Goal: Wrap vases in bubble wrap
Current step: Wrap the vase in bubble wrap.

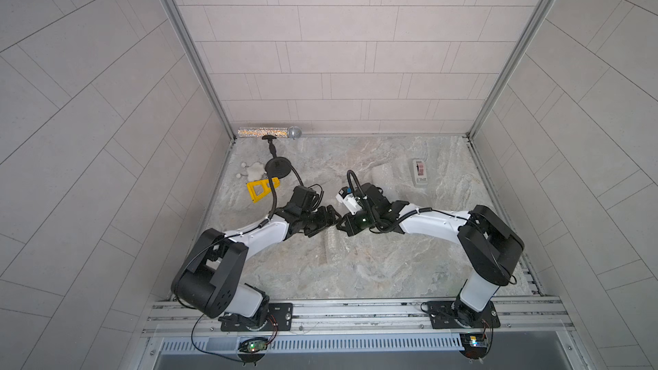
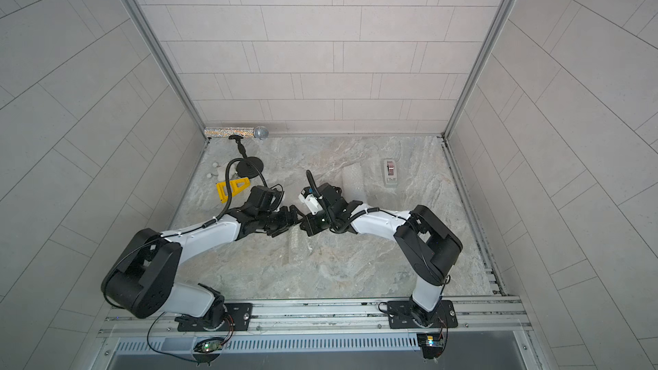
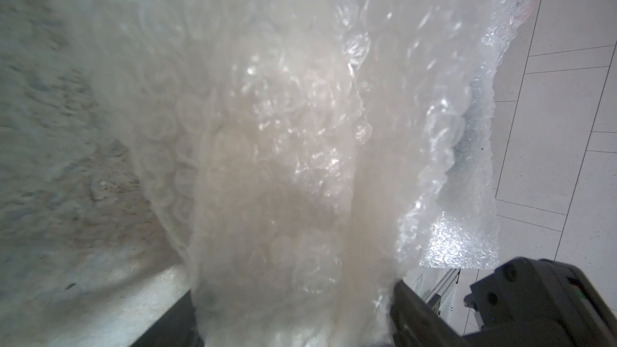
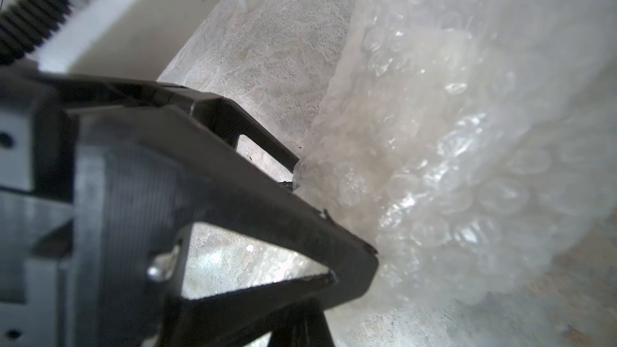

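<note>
The left hand (image 3: 293,302) is grasping a bundled sheet of transparent bubble wrap (image 3: 283,128), while the right hand (image 4: 295,175) is clenching its edge. A grey marbled surface (image 1: 356,272) is lying beneath, with pale tiled walls (image 1: 338,48) enclosing it.

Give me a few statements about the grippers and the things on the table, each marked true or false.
1. The right gripper is shut, pinching the bubble wrap. True.
2. The microphone lies at the front of the table, by the arm bases. False: it lies along the back edge, against the wall.
3. Bunched bubble wrap sits between the fingers of the left gripper. True.
4. The left gripper holds the tape dispenser. False: it stands alone on the table, on the right arm's side, apart from both grippers.
</note>
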Tool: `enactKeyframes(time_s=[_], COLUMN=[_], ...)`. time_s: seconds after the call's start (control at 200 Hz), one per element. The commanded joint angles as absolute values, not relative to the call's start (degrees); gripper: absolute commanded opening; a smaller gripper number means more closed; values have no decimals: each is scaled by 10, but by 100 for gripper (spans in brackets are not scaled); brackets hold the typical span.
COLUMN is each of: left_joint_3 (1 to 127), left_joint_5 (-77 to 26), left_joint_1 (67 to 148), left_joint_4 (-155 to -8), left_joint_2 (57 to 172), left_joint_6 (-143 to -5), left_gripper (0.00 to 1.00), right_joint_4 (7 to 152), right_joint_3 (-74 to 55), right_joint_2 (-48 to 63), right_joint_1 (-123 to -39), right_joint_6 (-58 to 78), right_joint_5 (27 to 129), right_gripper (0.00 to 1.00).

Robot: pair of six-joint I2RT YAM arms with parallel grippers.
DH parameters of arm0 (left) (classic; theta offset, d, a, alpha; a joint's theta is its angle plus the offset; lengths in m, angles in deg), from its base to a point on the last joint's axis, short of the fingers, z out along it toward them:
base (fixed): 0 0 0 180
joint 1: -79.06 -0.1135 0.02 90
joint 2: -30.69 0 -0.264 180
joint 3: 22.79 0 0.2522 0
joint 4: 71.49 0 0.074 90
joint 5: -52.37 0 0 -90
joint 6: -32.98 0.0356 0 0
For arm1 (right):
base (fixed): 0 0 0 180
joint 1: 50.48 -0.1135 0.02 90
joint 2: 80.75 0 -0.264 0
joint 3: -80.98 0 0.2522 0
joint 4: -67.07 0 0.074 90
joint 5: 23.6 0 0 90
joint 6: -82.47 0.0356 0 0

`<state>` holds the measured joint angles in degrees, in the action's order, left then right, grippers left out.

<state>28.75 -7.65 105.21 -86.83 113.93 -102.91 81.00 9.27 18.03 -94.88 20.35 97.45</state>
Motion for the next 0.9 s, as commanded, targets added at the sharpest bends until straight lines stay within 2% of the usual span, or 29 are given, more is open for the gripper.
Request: enactKeyframes(time_s=[0.0, 0.11, 0.41, 0.51, 0.641, 0.891], left_joint_3=[274, 277, 232, 237, 247, 274], left_joint_5=[-52, -64, -103, -100, -88, -24], left_joint_1=[1060, 1060, 1059, 1058, 1057, 1063], left_joint_4=[-868, -922, -925, -925, -923, -902], left_joint_2=[1145, 1161, 1157, 1163, 1178, 1219], left_joint_6=[-1025, -999, -1014, -1007, -990, -942], left_gripper=[84, 79, 62, 57, 52, 45], right_joint_4=[748, 745, 761, 776, 795, 835], right_joint_3=[82, 74, 66, 72, 96, 141], right_joint_2=[185, 203, 207, 188, 142, 88], right_joint_1=[-967, -969, -967, -961, -941, -836], right_joint_6=[204, 210, 200, 197, 190, 170], right_joint_5=[982, 985, 976, 978, 987, 1013], right_gripper=[0, 0, 0, 12, 24, 26])
